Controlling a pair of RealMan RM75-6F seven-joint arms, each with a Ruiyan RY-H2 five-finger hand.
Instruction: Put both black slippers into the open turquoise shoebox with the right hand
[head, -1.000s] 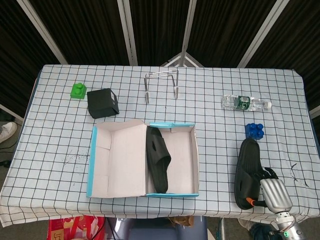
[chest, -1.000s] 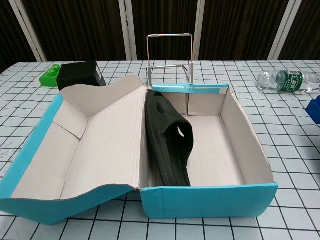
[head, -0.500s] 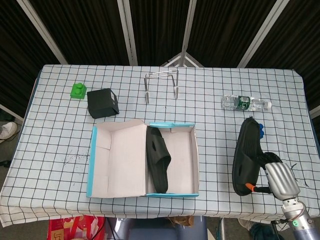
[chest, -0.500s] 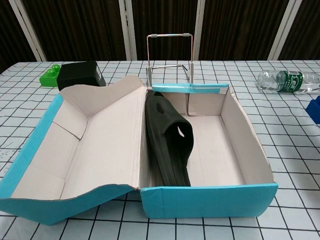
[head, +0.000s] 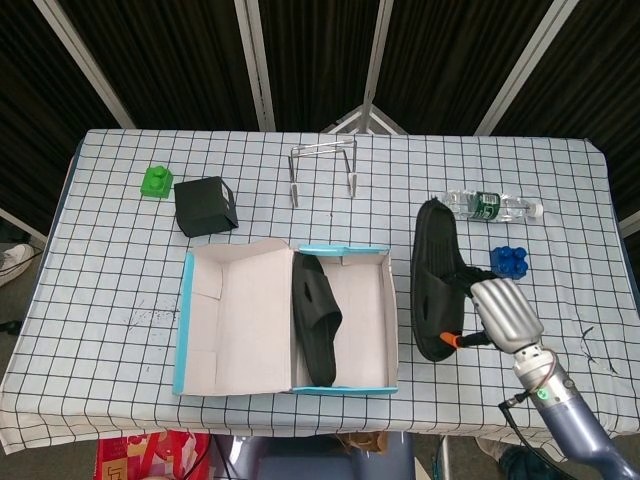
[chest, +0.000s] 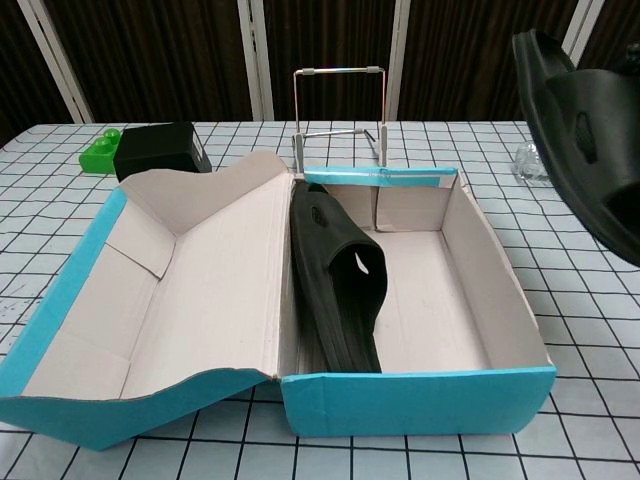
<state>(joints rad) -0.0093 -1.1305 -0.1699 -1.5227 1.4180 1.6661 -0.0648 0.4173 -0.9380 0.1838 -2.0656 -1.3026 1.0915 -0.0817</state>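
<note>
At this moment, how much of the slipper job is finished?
About half. One slipper already lies in the shoebox, against its left wall. The right hand holds the second slipper lifted beside the box's right side. Left to do: bring it over the free right half and release it.

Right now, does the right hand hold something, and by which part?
Yes. The right hand holds the second black slipper by its right side, lifted beside the shoebox.
</note>
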